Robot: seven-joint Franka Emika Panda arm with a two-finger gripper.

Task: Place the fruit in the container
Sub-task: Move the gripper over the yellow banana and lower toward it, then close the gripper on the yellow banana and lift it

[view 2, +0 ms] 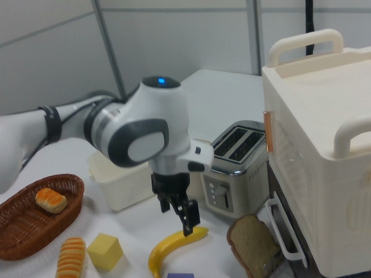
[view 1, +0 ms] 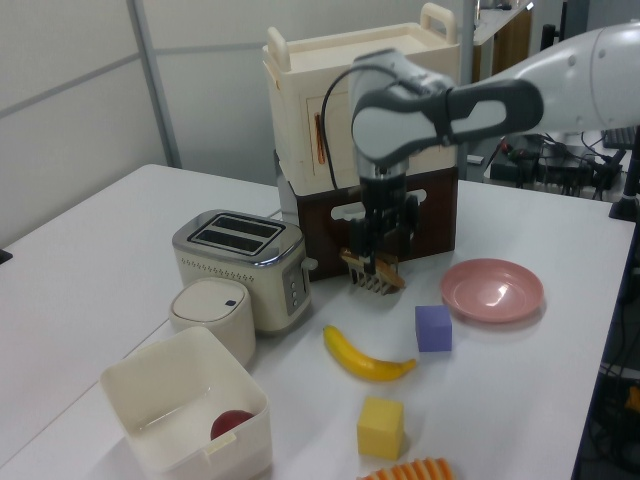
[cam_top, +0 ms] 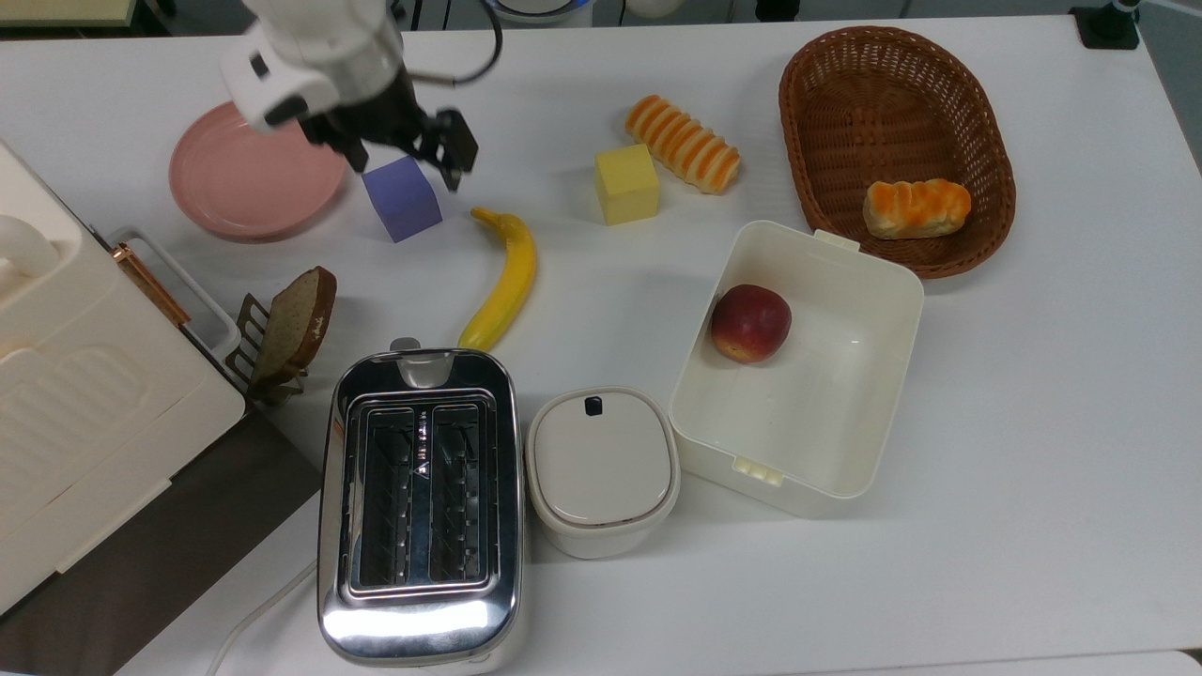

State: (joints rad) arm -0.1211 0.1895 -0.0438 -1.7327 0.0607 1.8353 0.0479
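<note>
The fruit, a long yellow banana (cam_top: 507, 277), lies on the white table between the toaster and the purple cube; it also appears in the left view (view 1: 365, 355) and the right view (view 2: 168, 246). The cream-white container (cam_top: 826, 413) stands to the top view's right of it, open, with a red apple (cam_top: 749, 322) inside. My gripper (cam_top: 404, 167) hangs open and empty over the purple cube (cam_top: 402, 202), just beyond the banana's stem end. In the right view the gripper (view 2: 177, 212) is a little above the banana's far tip.
A pink plate (cam_top: 254, 174) lies under the arm. A yellow cube (cam_top: 626, 183) and a striped roll (cam_top: 684, 143) sit beyond the container, beside a wicker basket (cam_top: 798, 113) holding another roll. The toaster (cam_top: 418, 498), lidded pot (cam_top: 601, 469) and toast rack (cam_top: 282, 329) crowd the near side.
</note>
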